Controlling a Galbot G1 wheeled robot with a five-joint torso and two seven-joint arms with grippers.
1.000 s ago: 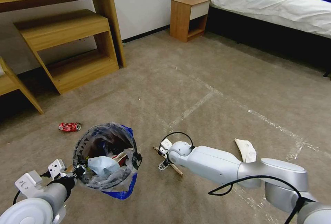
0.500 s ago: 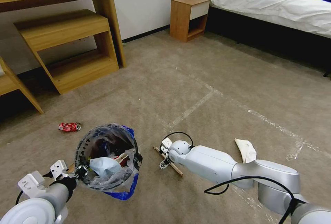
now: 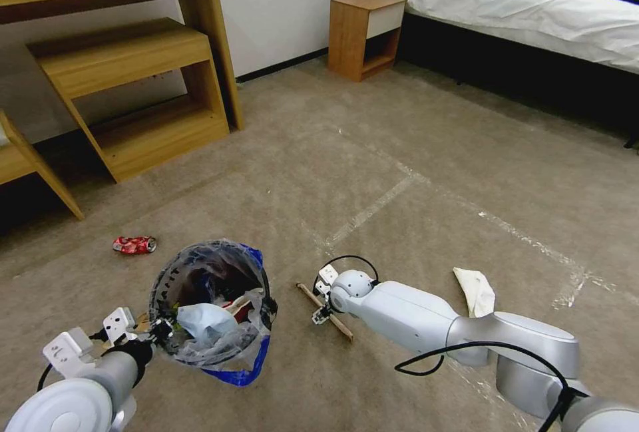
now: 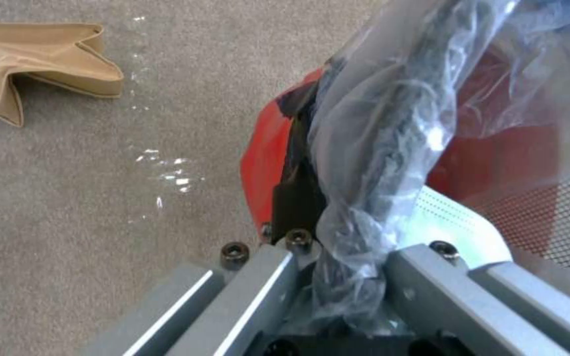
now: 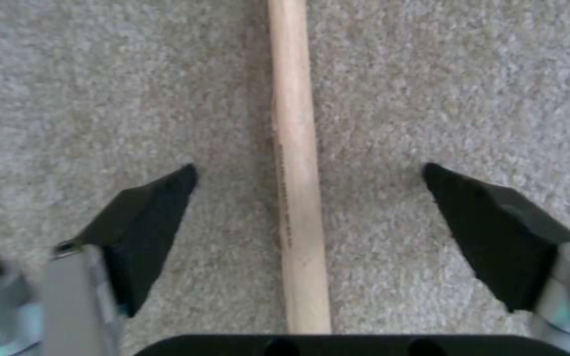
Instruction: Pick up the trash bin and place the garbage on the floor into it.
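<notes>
Your bin's bag has black lettering on the clear plastic, too crinkled to read; the trash bin [image 3: 210,309] itself is small, round and red, stuffed with a pale blue mask [image 3: 206,321] and red scraps, and your left gripper [image 4: 338,257] is clamped on its bagged rim down at your left; your right gripper [image 5: 308,207] sits wide open with the wooden stick [image 5: 295,173] lying on the floor [image 3: 399,152] between its fingertips; the arm hides the stick's middle; a crushed red can [image 3: 134,244] lies past the bin, print unreadable.
</notes>
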